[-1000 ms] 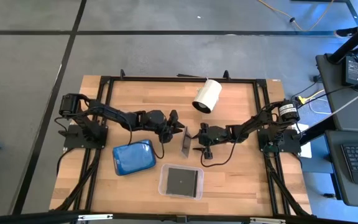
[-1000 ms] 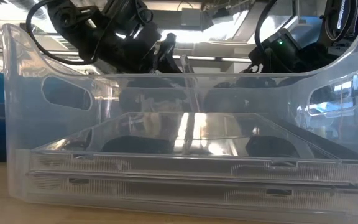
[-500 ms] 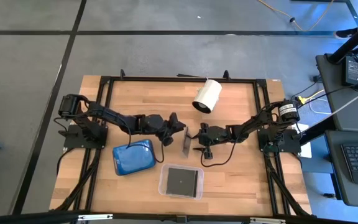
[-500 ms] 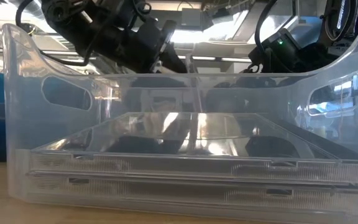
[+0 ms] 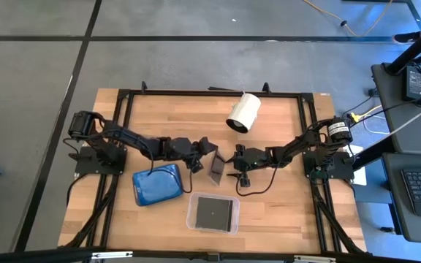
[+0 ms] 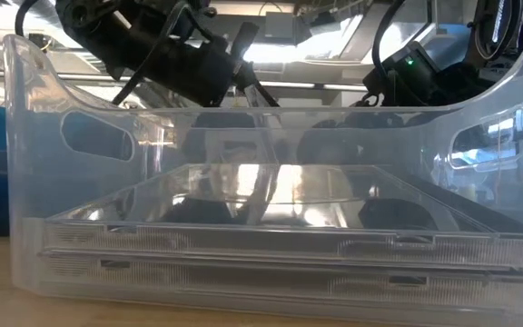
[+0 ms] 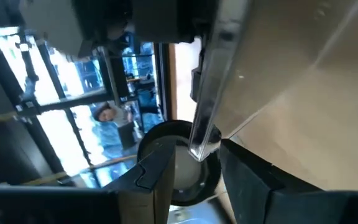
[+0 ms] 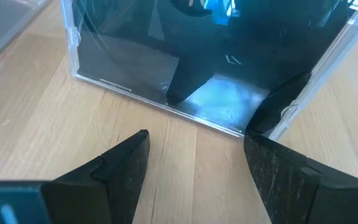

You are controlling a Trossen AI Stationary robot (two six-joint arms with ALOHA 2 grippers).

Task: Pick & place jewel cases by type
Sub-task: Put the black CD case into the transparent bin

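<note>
A dark jewel case [image 5: 215, 167] stands on its lower edge [image 8: 166, 107] on the wood at mid-table and leans toward the left arm. My left gripper [image 5: 202, 150] is part open around the case's top edge; the left wrist view shows this gripper [image 7: 194, 157] with the clear edge between its fingers. My right gripper [image 5: 233, 166] is open at table height just right of the case. In its wrist view the right gripper [image 8: 194, 146] faces the case's dark face [image 8: 197, 62]. A blue box lies near the left arm. My left gripper has the case's upper edge [image 7: 205, 118] between its two fingers [image 7: 157, 168], reaching in from the table's left and slanting down. The case is tilted, and its lower edge [image 8: 129, 90] rests on the table. Whether my right gripper's fingertip [image 8: 260, 140] touches the case's lower corner, I cannot tell.
A clear tray [image 5: 193, 212] with a dark case [image 5: 213, 212] in it sits near the table's front edge; its wall [image 6: 25, 182] fills the low view. A white cylinder [image 5: 244, 112] lies toward the far edge. Bare wood lies to the right.
My left gripper has turned and risen slightly, still part open around the case. The case has tipped from nearly upright into a lean, its top edge moving toward the left arm while its lower edge stayed on the table.
</note>
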